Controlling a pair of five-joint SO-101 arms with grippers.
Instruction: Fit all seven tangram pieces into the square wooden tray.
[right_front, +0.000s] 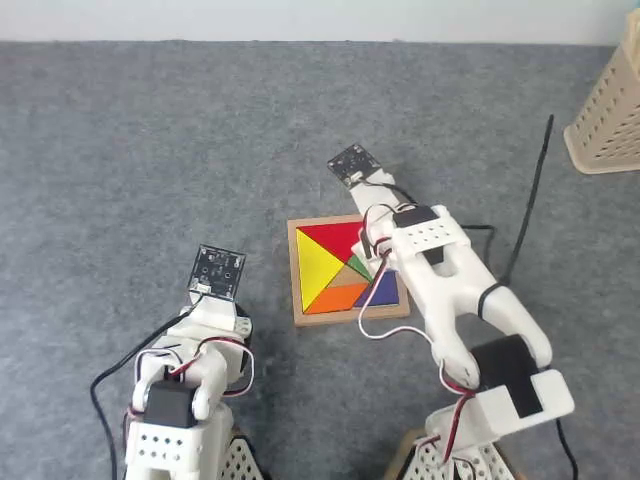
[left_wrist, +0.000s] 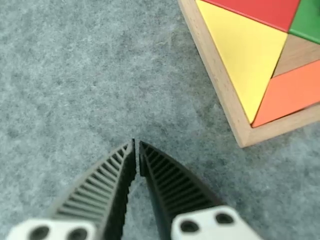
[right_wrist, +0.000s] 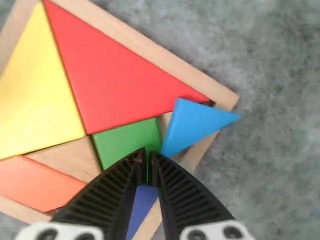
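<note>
Although both pairs of jaws are pressed together and hold nothing, I judge my right gripper (right_wrist: 146, 156) the nearer one, because the blue triangle (right_wrist: 192, 125) lies just beside its tips, tilted with one point over the rim of the tray (left_wrist: 220, 75), while the left gripper (left_wrist: 136, 146) hangs over the carpet (left_wrist: 75, 75).
</note>
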